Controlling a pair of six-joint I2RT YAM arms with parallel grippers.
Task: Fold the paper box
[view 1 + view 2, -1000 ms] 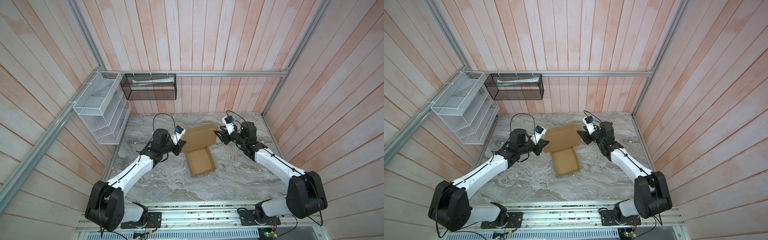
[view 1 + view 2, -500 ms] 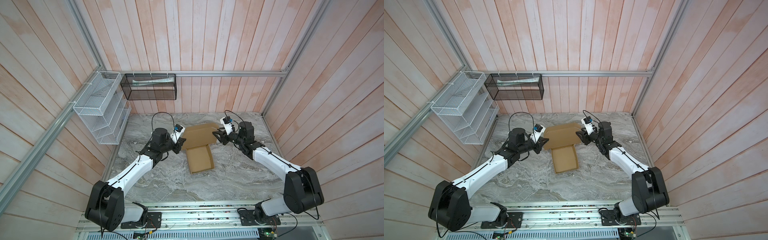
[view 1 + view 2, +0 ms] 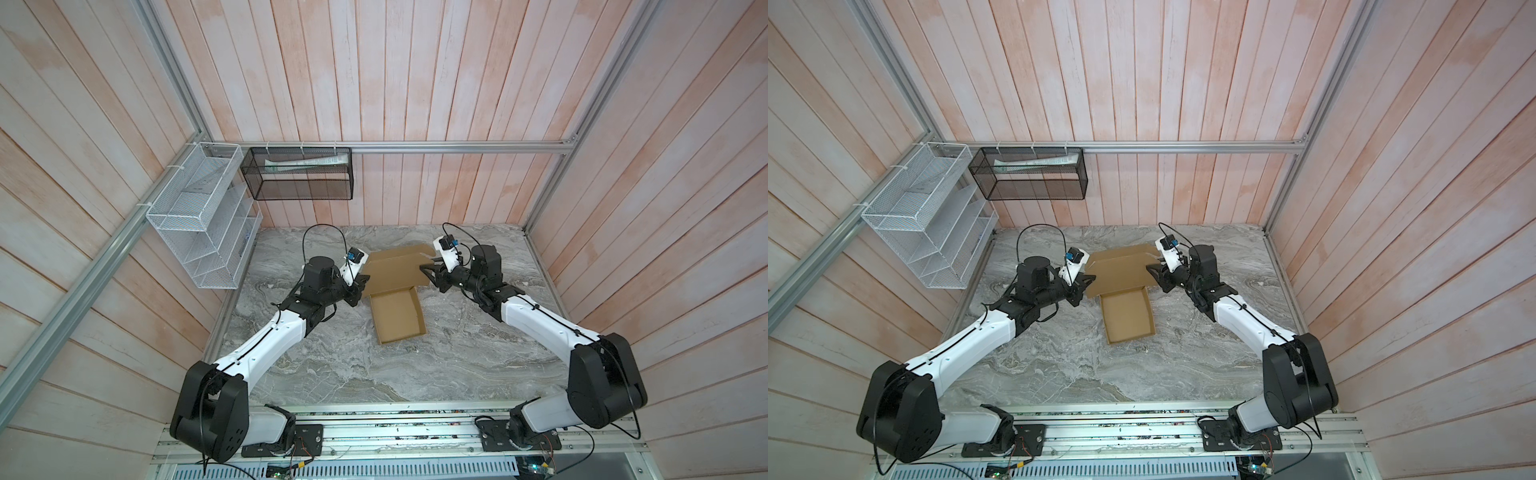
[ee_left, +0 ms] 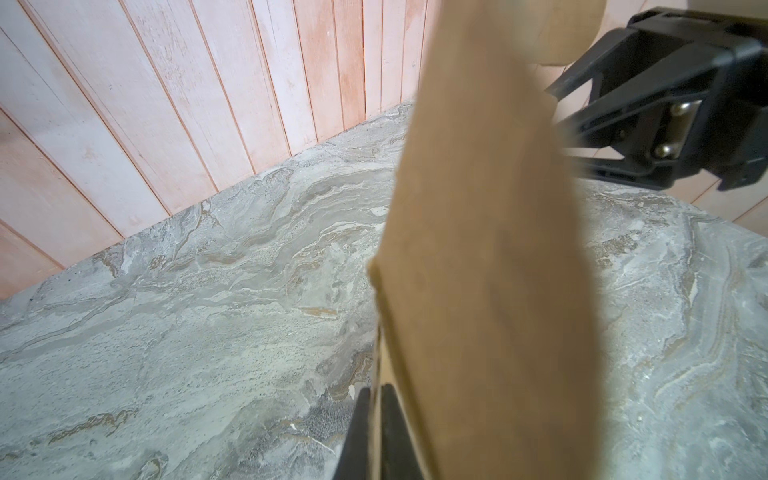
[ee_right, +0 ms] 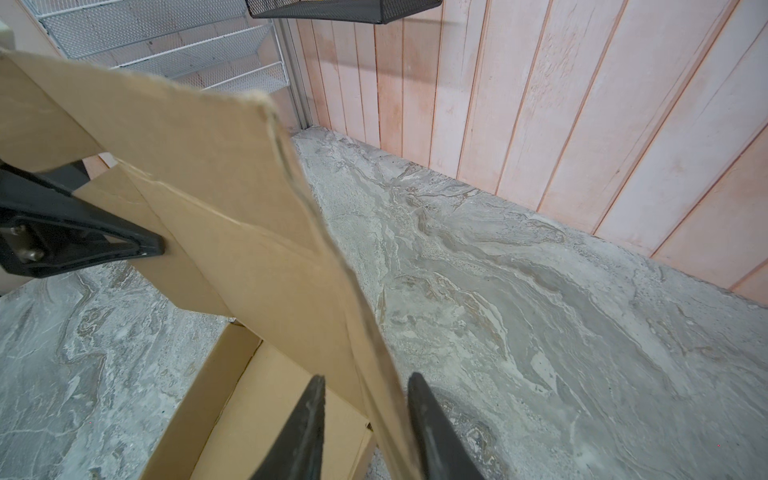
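My left jaws clamp the lid of the paper box (image 3: 397, 274); my right jaws have narrowed around its other edge, not yet gripping.

Grey marbled worktop (image 3: 332, 365) is carrying the paper box (image 3: 397, 318). The box is sitting with its shallow open tray flat on the surface, mid-width, toward the far edge. Its rear panel is angling up off the marble.
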